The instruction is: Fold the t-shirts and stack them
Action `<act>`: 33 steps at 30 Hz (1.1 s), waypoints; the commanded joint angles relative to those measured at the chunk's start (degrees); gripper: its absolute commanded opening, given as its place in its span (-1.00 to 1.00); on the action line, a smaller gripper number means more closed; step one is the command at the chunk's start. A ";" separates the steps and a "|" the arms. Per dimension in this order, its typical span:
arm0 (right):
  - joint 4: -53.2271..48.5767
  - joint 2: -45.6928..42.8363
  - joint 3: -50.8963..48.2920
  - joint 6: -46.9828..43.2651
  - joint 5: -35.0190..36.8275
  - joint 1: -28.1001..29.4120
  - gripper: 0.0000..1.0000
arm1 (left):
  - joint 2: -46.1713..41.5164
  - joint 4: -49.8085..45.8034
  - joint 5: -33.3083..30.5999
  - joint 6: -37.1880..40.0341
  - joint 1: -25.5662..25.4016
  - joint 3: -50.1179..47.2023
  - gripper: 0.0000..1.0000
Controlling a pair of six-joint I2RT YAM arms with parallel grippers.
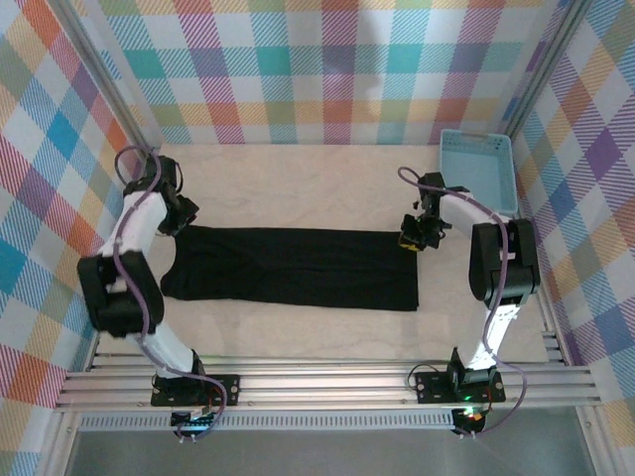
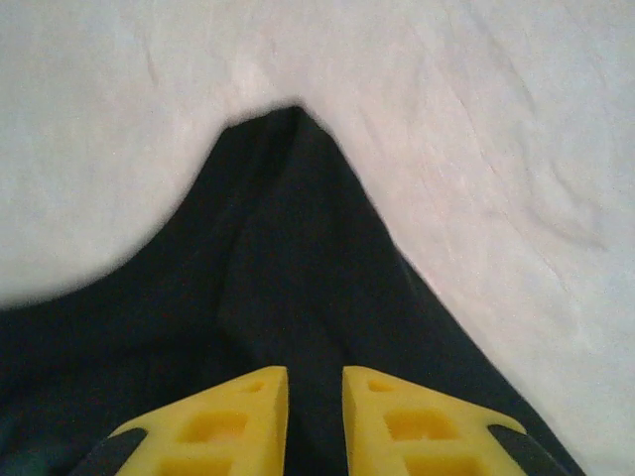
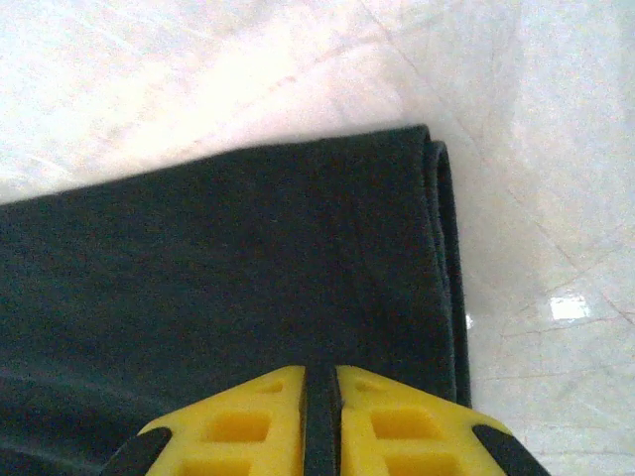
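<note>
1. Currently the black t-shirt [image 1: 293,268] is lying on the table [image 1: 298,183], folded into a long band with its long axis running left-right between the arms.
2. The right gripper [image 3: 319,369] is sitting over the far right corner, where the doubled edge is showing.
3. The left gripper [image 2: 316,372] is sitting over the far left tip, jaws slightly apart; can't tell if it's gripping.
4. Each end is lying nearest its own arm, and the cloth is looking smooth and plain.

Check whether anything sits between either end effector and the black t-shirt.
Nothing visible does. The left end effector is above a ridge of the t-shirt near one corner, and the right end effector is slightly open over cloth at the folded edge.
</note>
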 commanded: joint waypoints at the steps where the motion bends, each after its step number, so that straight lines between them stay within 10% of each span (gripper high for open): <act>1: -0.54 -0.56 0.74 -2.16 -0.78 0.54 -0.68 | -6.39 -1.34 7.25 -9.22 -1.81 -12.57 -0.69; 13: -8.02 7.71 6.48 -2.03 2.47 0.67 -0.67 | 14.05 0.09 6.46 -11.62 -4.93 -2.84 -0.86; 25: -9.94 -4.97 -14.03 10.71 4.83 15.31 -0.66 | 52.24 -15.51 1.88 -8.62 -16.74 57.02 -0.84; 33: 4.88 -9.24 -22.89 27.37 -6.99 28.37 -0.67 | 66.15 4.68 15.80 -13.95 -24.90 77.48 -0.75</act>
